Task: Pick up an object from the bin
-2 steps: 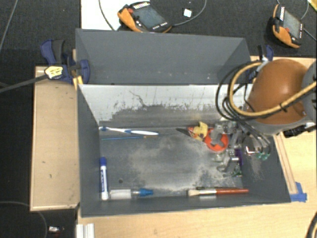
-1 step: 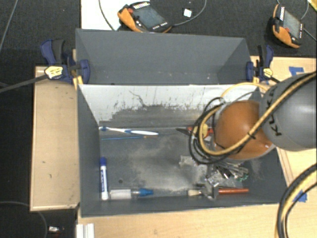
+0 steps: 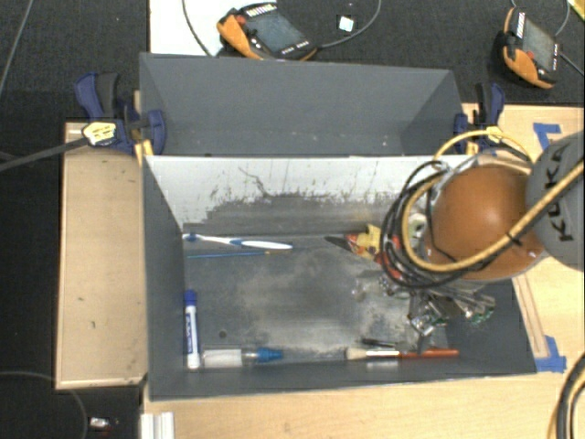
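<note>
The gripper (image 3: 426, 321) hung low over the near right corner of the grey metal bin (image 3: 274, 108), under the arm's rounded orange-brown cover (image 3: 475, 222) with its loops of yellow and black cable. Whether the gripper was released or clenched could not be told, as the cover and cables hid much of it and nothing could be seen held in it.

The nearest thing was a slim paintbrush with a red-orange handle and a pale metal collar (image 3: 430, 354). It lay flat along the bin's near wall, just beside the gripper on the near side; whether the two touched could not be made out. A small yellow and red object (image 3: 367, 240) lay against the far wall, close to the cover's left edge.

Well apart to the left lay a white and blue toothbrush (image 3: 239, 242) along the far wall, a white marker with a blue cap (image 3: 191, 329) by the left wall, and a white, blue-tipped pen-like thing (image 3: 239, 358) along the near wall.
</note>
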Tool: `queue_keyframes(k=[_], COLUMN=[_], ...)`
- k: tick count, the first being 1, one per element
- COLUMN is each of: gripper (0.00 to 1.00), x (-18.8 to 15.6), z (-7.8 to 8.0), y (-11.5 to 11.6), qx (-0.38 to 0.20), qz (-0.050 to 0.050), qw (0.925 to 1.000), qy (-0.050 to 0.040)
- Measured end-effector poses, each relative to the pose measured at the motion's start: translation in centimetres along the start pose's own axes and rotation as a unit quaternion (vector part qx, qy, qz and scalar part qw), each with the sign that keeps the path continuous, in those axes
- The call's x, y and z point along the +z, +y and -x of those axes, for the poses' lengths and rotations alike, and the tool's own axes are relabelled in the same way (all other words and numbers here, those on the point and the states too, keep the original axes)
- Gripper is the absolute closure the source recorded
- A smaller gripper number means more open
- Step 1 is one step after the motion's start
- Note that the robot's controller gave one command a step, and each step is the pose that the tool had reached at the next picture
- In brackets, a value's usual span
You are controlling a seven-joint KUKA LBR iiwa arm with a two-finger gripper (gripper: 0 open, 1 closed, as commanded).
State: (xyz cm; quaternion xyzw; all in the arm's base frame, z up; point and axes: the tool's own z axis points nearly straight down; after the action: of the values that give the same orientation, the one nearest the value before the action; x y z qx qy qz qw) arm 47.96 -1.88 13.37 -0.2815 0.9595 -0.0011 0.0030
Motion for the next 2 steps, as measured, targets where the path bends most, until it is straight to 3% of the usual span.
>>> queue_keyframes(k=[1, 2], gripper=[0.00, 0.00], x=[3.4, 6.4], z=[-3.5, -2.5], y=[-5.4, -9.7], qx=[0.033, -0.146], qz=[0.003, 0.000], qw=[0.9995, 0.9893], qy=[0.0016, -0.0034])
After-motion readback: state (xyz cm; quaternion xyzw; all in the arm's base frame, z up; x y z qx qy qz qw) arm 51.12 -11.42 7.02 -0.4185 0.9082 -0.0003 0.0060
